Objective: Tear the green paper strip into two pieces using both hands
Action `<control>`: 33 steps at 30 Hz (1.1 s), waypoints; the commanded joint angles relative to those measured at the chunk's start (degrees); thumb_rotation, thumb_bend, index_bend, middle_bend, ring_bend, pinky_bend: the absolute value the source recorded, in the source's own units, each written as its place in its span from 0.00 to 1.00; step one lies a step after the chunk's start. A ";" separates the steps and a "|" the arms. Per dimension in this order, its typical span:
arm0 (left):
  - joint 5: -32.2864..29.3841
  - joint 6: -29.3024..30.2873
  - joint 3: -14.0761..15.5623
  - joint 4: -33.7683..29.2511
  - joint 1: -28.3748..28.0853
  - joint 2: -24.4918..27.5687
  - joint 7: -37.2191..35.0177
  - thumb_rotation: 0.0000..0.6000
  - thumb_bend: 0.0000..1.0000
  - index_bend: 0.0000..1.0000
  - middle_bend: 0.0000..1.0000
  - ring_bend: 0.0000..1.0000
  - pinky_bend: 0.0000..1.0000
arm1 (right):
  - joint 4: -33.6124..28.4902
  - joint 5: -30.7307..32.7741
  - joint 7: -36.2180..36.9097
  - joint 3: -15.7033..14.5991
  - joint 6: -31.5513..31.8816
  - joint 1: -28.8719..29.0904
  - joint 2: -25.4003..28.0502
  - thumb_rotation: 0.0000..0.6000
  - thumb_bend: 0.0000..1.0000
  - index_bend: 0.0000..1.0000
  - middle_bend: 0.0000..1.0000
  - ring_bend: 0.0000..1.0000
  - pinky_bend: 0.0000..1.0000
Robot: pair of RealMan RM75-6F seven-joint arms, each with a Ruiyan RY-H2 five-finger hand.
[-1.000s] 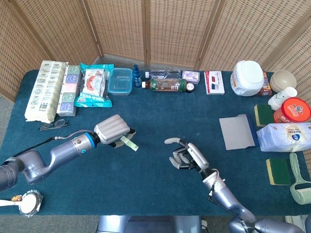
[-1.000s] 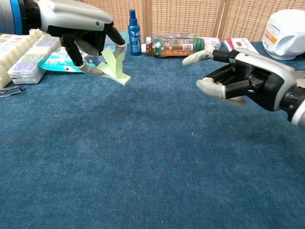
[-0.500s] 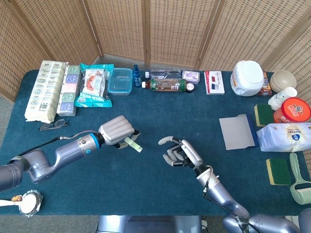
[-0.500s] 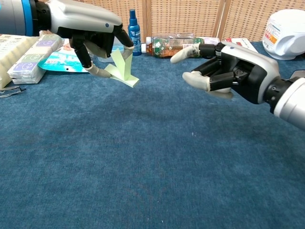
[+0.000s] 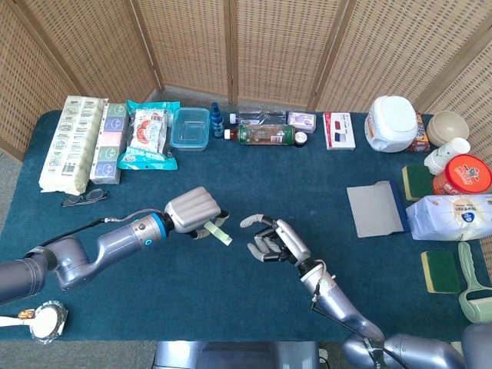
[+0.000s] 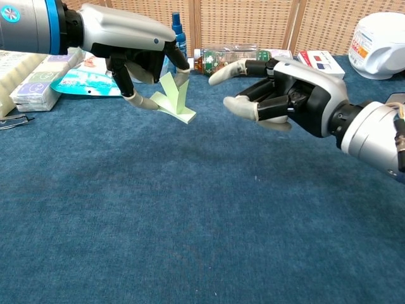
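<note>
A folded light green paper strip (image 5: 220, 231) (image 6: 174, 100) hangs from my left hand (image 5: 192, 212) (image 6: 136, 47), which pinches its upper end well above the blue cloth. My right hand (image 5: 274, 241) (image 6: 285, 90) floats a short way to the strip's right, fingers spread and partly curled, thumb pointing at the strip, holding nothing. A small gap separates its fingertips from the paper.
Along the back edge lie packets (image 5: 73, 141), a clear box (image 5: 191, 127), a spray bottle (image 5: 217, 119) and a lying drink bottle (image 5: 265, 134). A grey sheet (image 5: 374, 209), sponges and jars crowd the right side. Glasses (image 5: 83, 197) lie at the left.
Both hands have drawn toward each other: the left carried the strip rightward, the right moved left and a little forward. The gap between them has shrunk.
</note>
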 commanded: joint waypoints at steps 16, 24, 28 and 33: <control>-1.00 -0.22 0.08 0.57 -0.81 -1.67 0.75 1.00 0.42 0.69 1.00 1.00 1.00 | -1.44 1.33 -2.66 0.12 -2.35 2.10 -0.67 1.00 0.43 0.35 0.90 0.99 0.98; -1.79 0.02 0.07 0.71 -0.70 -1.49 1.07 1.00 0.42 0.69 1.00 1.00 1.00 | -2.43 1.60 -3.19 -0.45 -2.17 1.86 -0.17 1.00 0.43 0.36 0.90 0.99 0.98; -1.93 0.10 0.20 0.42 -0.67 -1.39 1.09 1.00 0.42 0.69 1.00 1.00 1.00 | -2.55 1.84 -3.30 -0.50 -1.97 1.78 -0.17 1.00 0.43 0.36 0.90 0.99 0.98; -1.73 0.02 0.69 -0.02 -0.65 -1.25 1.17 1.00 0.42 0.69 1.00 1.00 1.00 | -2.21 2.24 -3.07 -0.32 -2.06 1.91 -0.36 1.00 0.43 0.35 0.90 0.99 0.98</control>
